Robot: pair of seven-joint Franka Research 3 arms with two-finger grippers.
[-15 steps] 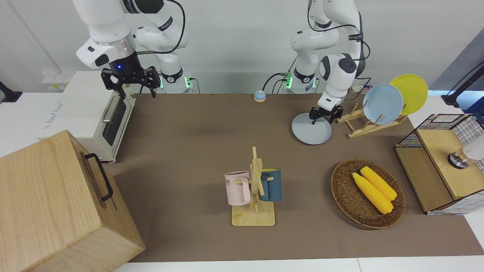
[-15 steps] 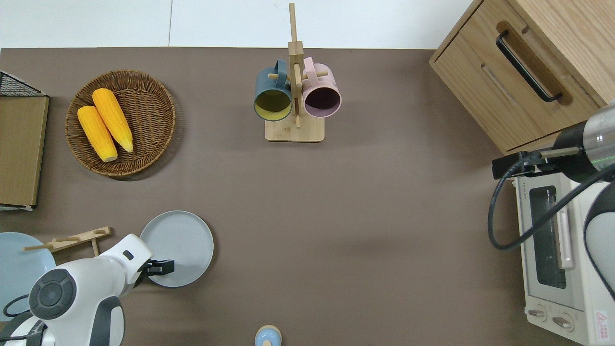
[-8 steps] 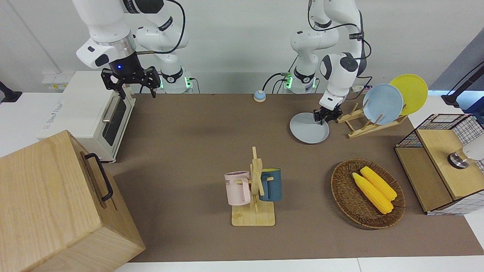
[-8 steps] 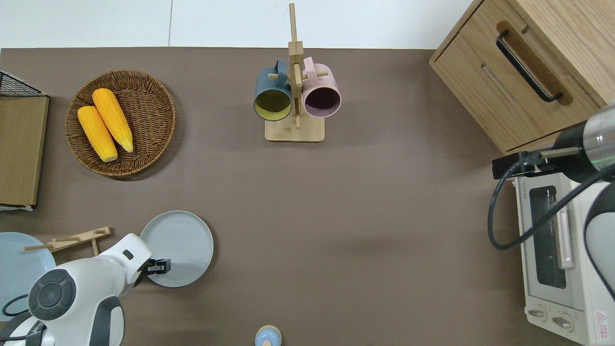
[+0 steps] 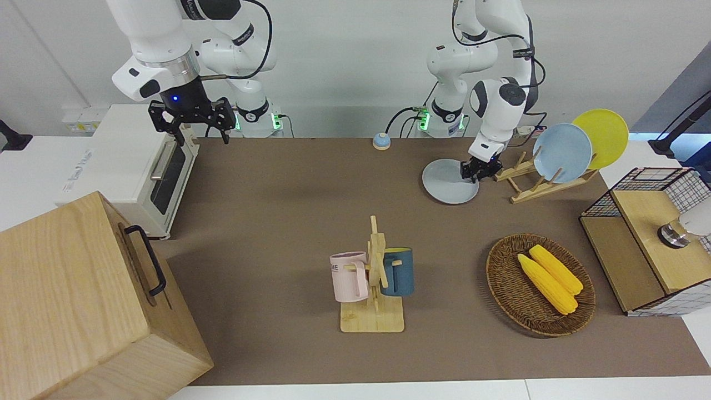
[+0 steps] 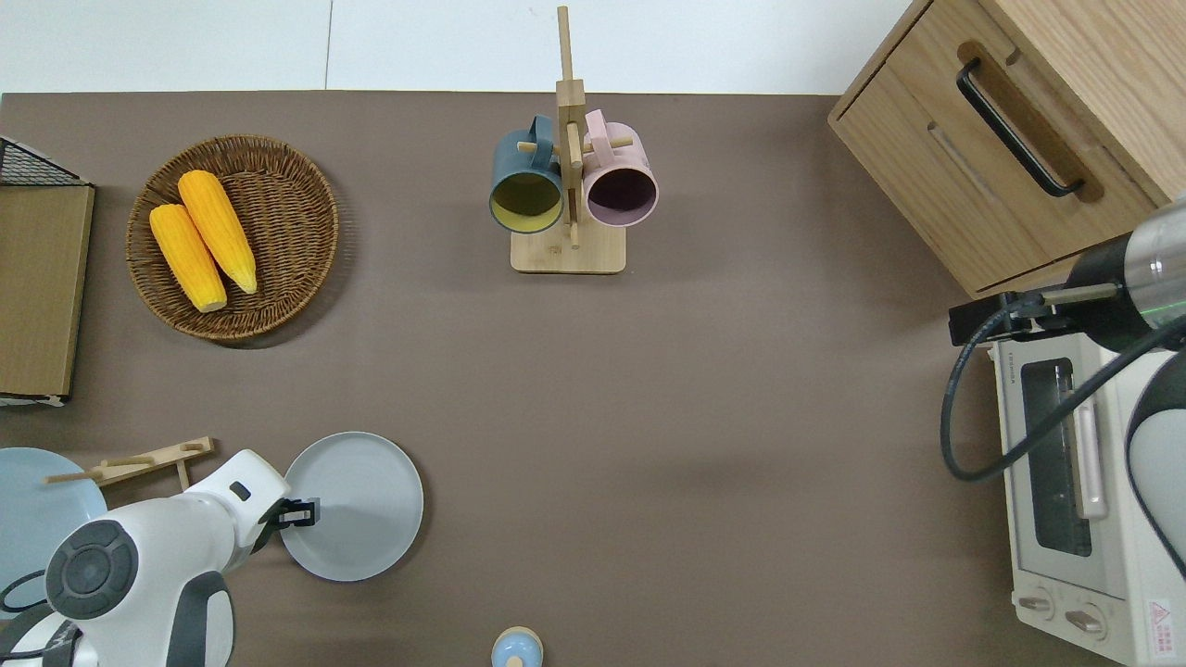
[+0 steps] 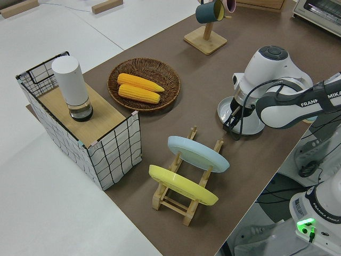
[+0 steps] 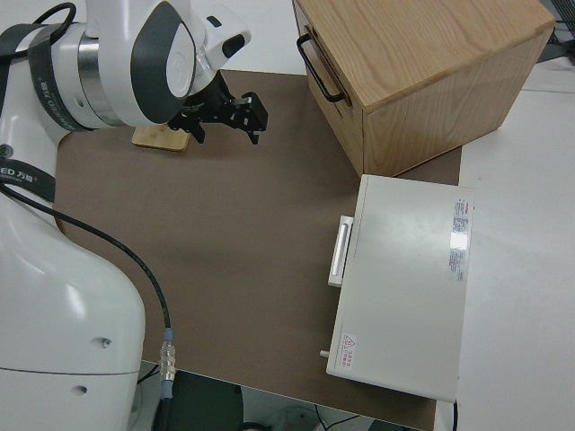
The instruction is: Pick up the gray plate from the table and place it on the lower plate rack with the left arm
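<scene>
The left gripper [image 5: 476,170] has its fingers clamped on the rim of the gray plate [image 5: 447,183], still resting on the worktop [image 5: 289,222] beside the rack's [image 5: 533,186] low end. The rack carries a blue plate [image 5: 562,153] and a yellow plate [image 5: 605,133]. The right arm is parked, fingers apart.

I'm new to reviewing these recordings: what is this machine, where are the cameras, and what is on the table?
Two white robot arms work at a table, filmed from the front, overhead and each side. The left gripper is shut on the rim of the gray plate, beside the lower plate rack, which already carries a light blue plate and a yellow plate. Also there: a basket of corn, a mug stand, a toaster oven and a wooden cabinet. The right arm is parked, its gripper open.
</scene>
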